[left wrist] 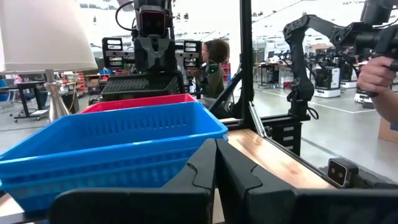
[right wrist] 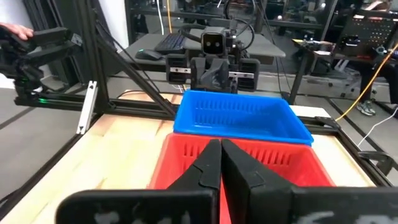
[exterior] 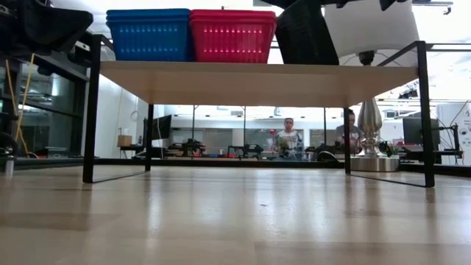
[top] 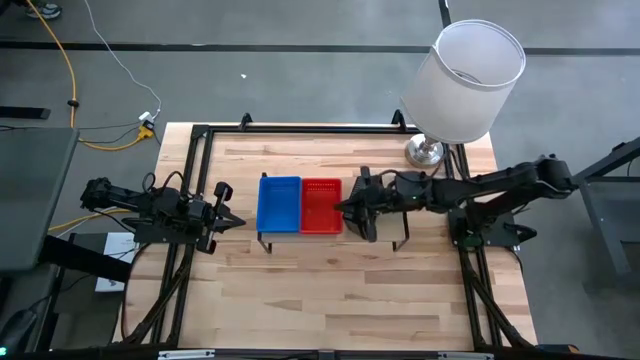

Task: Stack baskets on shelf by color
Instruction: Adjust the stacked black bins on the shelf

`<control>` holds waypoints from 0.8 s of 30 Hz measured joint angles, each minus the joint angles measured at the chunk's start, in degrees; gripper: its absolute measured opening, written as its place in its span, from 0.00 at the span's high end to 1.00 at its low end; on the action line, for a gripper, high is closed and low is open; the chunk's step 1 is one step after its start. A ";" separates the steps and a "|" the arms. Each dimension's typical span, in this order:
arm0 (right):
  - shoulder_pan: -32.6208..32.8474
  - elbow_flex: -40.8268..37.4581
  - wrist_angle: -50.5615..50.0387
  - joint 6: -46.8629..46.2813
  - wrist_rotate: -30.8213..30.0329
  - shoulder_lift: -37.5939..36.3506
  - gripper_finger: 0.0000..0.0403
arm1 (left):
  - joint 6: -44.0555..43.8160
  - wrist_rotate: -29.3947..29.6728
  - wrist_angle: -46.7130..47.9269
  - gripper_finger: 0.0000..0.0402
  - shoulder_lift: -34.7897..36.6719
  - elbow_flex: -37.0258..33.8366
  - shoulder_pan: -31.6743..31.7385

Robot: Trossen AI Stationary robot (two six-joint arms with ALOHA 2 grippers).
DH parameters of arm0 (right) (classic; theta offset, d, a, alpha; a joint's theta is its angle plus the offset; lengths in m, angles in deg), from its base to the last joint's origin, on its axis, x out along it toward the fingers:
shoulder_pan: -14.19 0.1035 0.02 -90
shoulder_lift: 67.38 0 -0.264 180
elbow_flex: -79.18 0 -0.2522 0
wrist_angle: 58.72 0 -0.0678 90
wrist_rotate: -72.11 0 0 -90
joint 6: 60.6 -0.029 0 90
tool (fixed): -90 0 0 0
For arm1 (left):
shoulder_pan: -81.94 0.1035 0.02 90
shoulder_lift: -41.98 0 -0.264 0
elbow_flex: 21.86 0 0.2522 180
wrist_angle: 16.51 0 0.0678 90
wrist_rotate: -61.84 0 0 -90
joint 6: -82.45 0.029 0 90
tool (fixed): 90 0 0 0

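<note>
blue basket (top: 279, 204): perforated glossy plastic | red basket (top: 321, 205): same plastic | shelf (exterior: 250, 82): smooth matt light wood, thin black metal legs | table (top: 330, 290): pale planked wood | lamp shade (top: 468, 78): white cloth, base shiny metal

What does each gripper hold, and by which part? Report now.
Nothing is held. The left gripper and the right gripper both show jaws shut with nothing between them.

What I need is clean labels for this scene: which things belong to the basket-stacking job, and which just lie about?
Job: blue basket, red basket, black basket, shelf; right hand at the red basket, left hand beside the shelf.
Lying about: lamp, yellow cable on the floor.
</note>
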 joint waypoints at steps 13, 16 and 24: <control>1.81 8.76 -12.35 3.09 -2.83 -1.85 1.00 | 0.00 0.02 0.00 1.00 -0.02 0.01 -0.02; 4.53 10.95 -25.41 0.71 -9.51 -3.23 1.00 | 0.00 0.01 0.00 1.00 -0.02 0.01 0.00; 14.47 18.10 -47.21 -7.71 -24.30 -6.67 1.00 | 0.00 0.01 0.00 1.00 -0.01 0.01 -0.01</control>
